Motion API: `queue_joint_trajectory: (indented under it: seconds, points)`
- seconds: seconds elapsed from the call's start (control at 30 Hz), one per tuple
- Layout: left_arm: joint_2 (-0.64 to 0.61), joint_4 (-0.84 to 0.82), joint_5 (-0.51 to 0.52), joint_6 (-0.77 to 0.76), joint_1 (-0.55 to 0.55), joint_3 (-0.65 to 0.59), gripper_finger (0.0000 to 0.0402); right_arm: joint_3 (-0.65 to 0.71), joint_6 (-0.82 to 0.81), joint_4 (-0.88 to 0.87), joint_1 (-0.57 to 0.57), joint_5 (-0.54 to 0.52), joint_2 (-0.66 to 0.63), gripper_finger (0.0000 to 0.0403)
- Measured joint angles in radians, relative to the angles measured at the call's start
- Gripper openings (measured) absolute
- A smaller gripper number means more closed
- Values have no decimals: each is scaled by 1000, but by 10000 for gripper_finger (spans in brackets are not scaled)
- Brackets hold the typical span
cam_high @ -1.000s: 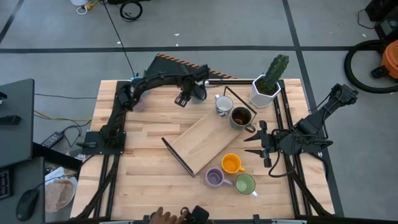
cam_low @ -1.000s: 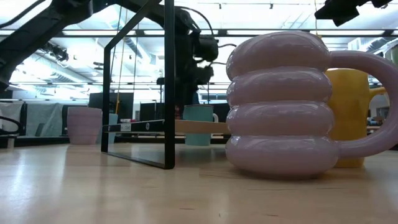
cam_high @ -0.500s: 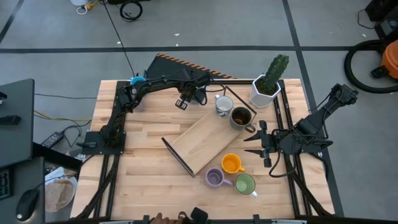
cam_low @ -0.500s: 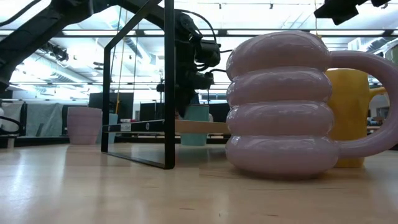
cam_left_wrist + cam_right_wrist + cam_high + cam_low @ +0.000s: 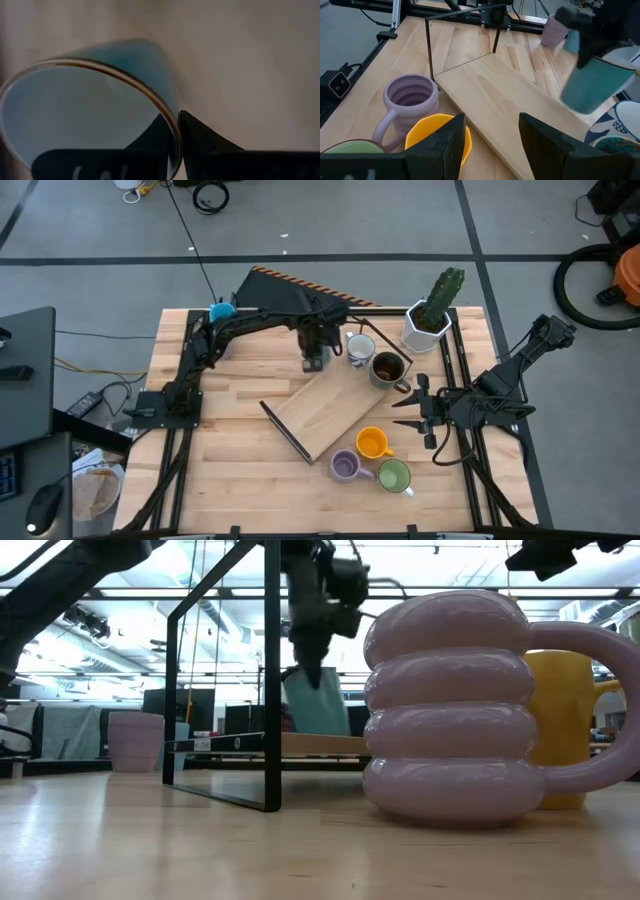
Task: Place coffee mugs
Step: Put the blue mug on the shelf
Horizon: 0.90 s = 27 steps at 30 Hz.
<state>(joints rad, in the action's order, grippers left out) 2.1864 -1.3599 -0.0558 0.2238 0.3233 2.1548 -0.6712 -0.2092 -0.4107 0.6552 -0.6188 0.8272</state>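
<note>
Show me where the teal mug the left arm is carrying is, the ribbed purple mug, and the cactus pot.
teal mug [image 5: 592, 87]: right wrist view, outer side wall.
ribbed purple mug [image 5: 450, 710]: low view, middle of its ribbed body.
cactus pot [image 5: 424, 330]: high view, white faceted wall.

Teal mug [image 5: 594, 85] with brown rim; lavender ribbed mug [image 5: 411, 102]; orange mug [image 5: 372, 443]; green mug [image 5: 393, 476]; pale wooden board [image 5: 330, 405]; black frame [image 5: 462, 37].

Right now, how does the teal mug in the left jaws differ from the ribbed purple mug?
The teal mug hangs tilted above the wooden board, clamped at its rim by the left gripper; the ribbed purple mug stands upright on the table, untouched. Teal is smooth-walled, purple ringed.
</note>
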Motion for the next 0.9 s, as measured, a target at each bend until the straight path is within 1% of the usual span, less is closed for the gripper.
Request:
queue_joint_trajectory:
  seconds: [0.03, 0.1, 0.33, 0.5, 0.67, 0.9]
  points:
    - [0, 2, -28, -60, -11, 13, 34, 0, 0, 0, 0, 4, 0, 191]
    - [0, 14, -39, -159, -33, 27, 35, 0, 1, -4, 0, 6, 0, 191]
    - [0, 25, -25, -348, -76, 32, 37, 0, 32, -8, 0, 10, 0, 191]
    - [0, 77, -26, -387, -106, 31, 37, 0, 51, -8, 0, 10, 0, 191]
    - [0, 78, -30, -417, -122, 31, 38, 0, 56, -6, -3, 9, 0, 191]
    - [0, 123, -27, -422, -131, 31, 38, 0, 53, -2, -4, 9, 0, 191]
